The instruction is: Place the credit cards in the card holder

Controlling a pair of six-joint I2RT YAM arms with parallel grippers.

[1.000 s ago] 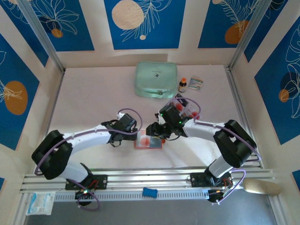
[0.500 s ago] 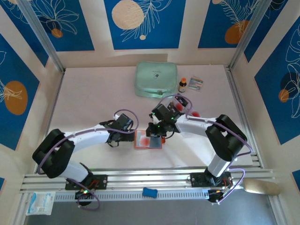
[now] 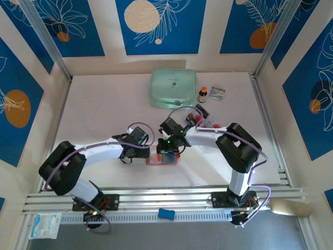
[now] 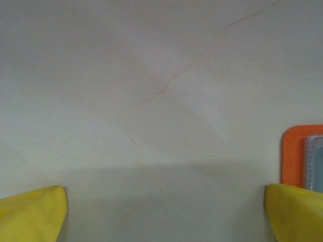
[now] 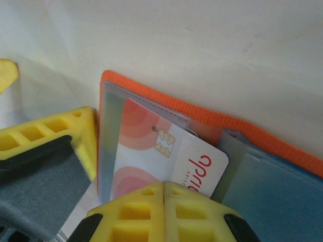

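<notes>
Low at the left of the table, the left gripper (image 4: 164, 214) rests with its yellow fingers spread wide and nothing between them, the open orange card holder (image 4: 291, 156) just beside its right fingertip. On the holder, a pale credit card (image 5: 151, 146) with red dots and a chip lies slanted, partly under the clear sleeve, its printed end sticking out. The right gripper (image 5: 164, 199) has its jaws clenched together, tips over that card rather than pinching it. The step in hand looks like seating this card. The next move probably calls for a gentle push deeper into the sleeve, without sliding the holder. Farther right, more cards (image 3: 199, 114) seem to wait.
</notes>
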